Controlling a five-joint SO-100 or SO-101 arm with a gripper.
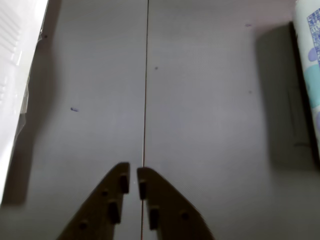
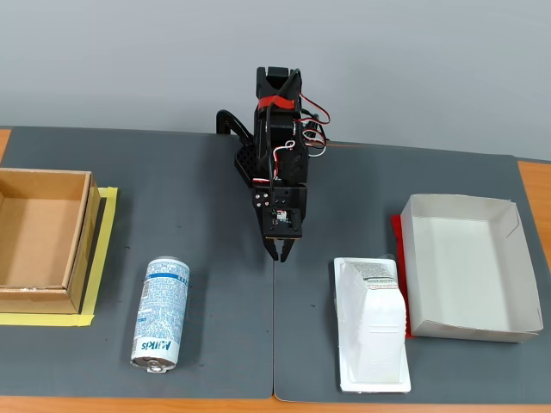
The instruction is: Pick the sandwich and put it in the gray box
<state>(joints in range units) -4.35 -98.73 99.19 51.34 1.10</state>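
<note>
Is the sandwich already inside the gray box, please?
No, the sandwich lies on the mat beside the empty gray box.

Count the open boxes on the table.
2: the brown cardboard box at the left edge of the fixed view, and the gray box at the right, beside the sandwich. None appears hidden.

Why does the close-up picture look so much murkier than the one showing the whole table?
In the wrist view everything is soft and dim: the claw is a dark blur, the can throws a broad shadow, and the sandwich glares white. The fixed view is evenly lit and sharp, with readable print on the can.
</note>
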